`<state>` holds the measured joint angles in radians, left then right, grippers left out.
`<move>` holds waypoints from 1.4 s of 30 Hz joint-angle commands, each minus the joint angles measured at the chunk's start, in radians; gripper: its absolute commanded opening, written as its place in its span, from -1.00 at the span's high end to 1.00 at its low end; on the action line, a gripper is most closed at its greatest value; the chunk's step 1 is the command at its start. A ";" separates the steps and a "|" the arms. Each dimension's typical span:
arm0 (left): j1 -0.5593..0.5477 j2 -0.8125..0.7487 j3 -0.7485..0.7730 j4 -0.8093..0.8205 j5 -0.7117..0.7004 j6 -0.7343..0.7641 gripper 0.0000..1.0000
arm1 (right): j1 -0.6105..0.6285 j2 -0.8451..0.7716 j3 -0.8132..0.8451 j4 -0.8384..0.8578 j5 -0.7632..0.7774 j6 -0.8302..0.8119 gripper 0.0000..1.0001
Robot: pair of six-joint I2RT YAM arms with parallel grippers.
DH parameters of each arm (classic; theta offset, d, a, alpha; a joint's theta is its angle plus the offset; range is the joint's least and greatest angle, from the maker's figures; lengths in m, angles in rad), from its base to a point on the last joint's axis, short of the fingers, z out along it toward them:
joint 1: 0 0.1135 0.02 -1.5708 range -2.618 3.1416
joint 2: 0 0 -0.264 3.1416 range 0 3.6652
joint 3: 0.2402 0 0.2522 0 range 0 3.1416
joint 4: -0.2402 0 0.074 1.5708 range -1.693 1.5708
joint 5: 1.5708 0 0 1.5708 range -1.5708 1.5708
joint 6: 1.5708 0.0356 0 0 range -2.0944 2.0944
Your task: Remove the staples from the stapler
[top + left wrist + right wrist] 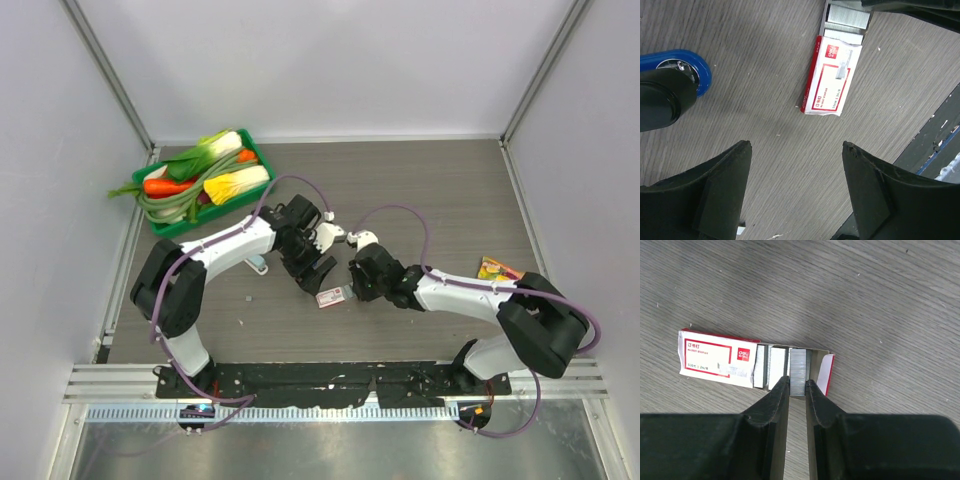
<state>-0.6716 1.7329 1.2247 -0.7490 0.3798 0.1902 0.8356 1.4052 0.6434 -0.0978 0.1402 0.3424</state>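
Woodgrain in grey covered the tabletop (pixel 440 190), which sat inside plain white walls (pixel 330 60) with aluminium posts (pixel 105 70) at the far corners. A green plastic tray (pixel 160 226) of toy vegetables stood in the far-left corner. A small colourful packet (pixel 497 268) lay near the right edge. Mid-table lay a white-and-red cardboard staple box (pixel 715 359), its end flap open. The right gripper (pixel 797 390), fingers nearly together, pinched the staples (pixel 800 370), a thin silver-grey metal strip at the box's open end. The left gripper (pixel 796 146) hung spread wide and empty above bare table just beside the box, with a blue plastic stapler (pixel 695 70) near it.
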 commanded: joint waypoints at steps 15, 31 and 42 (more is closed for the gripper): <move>0.006 -0.036 -0.013 0.030 -0.012 0.015 -0.54 | 0.011 0.008 0.048 0.030 -0.014 -0.010 0.33; 0.006 -0.015 0.021 0.034 -0.007 -0.003 -0.54 | 0.011 -0.112 0.038 -0.042 0.035 0.016 0.91; -0.008 0.096 0.147 0.033 0.079 -0.021 -0.55 | -0.046 -0.225 -0.036 -0.152 0.093 0.161 0.49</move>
<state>-0.6720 1.7988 1.3151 -0.7330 0.3939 0.1860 0.8246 1.2144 0.6415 -0.2180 0.2157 0.4263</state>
